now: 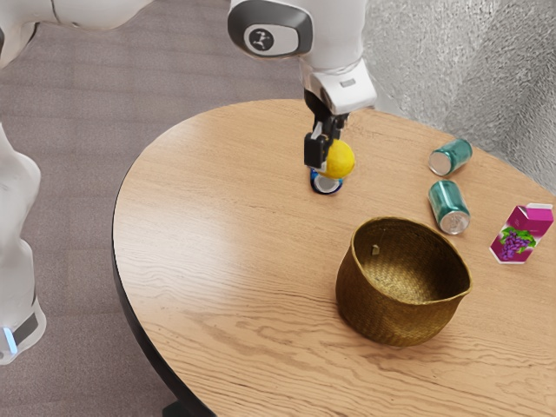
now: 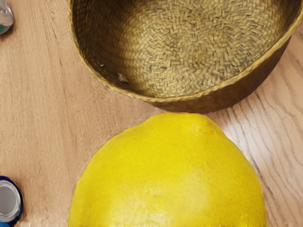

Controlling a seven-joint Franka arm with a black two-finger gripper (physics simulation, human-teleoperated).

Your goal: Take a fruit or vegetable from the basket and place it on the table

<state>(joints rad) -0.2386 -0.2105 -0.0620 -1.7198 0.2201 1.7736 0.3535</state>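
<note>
My black gripper [image 1: 325,151] is over the table's far part, with the yellow lemon [image 1: 338,160] held at its fingertips, above the tabletop and overlapping a blue can behind it. In the wrist view the lemon [image 2: 170,175] looms large at the lower edge, close under my hand. The woven basket [image 1: 401,282] stands on the wooden table [image 1: 208,234], nearer the exterior view's camera than the gripper. Its woven floor shows bare in the wrist view, where the basket [image 2: 189,42] lies beyond the lemon.
The blue can [image 1: 327,183] is below the lemon. Two green cans [image 1: 451,157] [image 1: 449,207] lie toward the exterior view's right, with a purple grape juice carton [image 1: 521,234] past them. The table's curved edge runs along the exterior view's left.
</note>
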